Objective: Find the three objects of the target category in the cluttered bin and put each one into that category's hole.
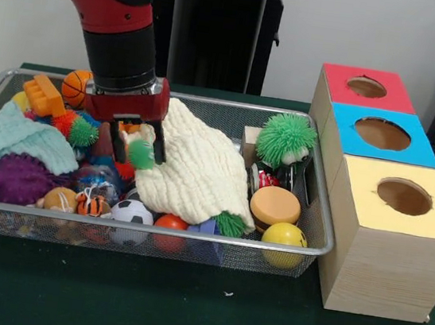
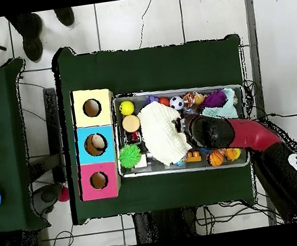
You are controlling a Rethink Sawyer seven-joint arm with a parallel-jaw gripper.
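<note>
The silver wire-mesh bin (image 1: pixel 192 237) lies on the green table, full of toys; it also shows in the overhead view (image 2: pixel 174 91). My gripper (image 1: pixel 138 149) hangs inside the bin's middle left, open, with its black fingers (image 1: pixel 119 148) on either side of a small green spiky ball (image 1: pixel 141 155) at the edge of a cream knitted cloth (image 1: pixel 201 168). A small shiny round item with red marks (image 1: pixel 263 178), perhaps a tin can, lies by the bin's right end. No foil lump shows. The blue-topped box's hole (image 1: pixel 382 134) is open at the top; it also shows in the overhead view (image 2: pixel 95 145).
Red-topped (image 1: pixel 367 87) and yellow-topped (image 1: pixel 404 197) boxes flank the blue one. A large green spiky ball (image 1: pixel 285 139), a mint cloth (image 1: pixel 11 143), a purple spiky toy (image 1: pixel 15 180), balls and a wooden block (image 1: pixel 250 143) crowd the bin. A person's feet (image 2: pixel 30 36) show at the overhead view's top.
</note>
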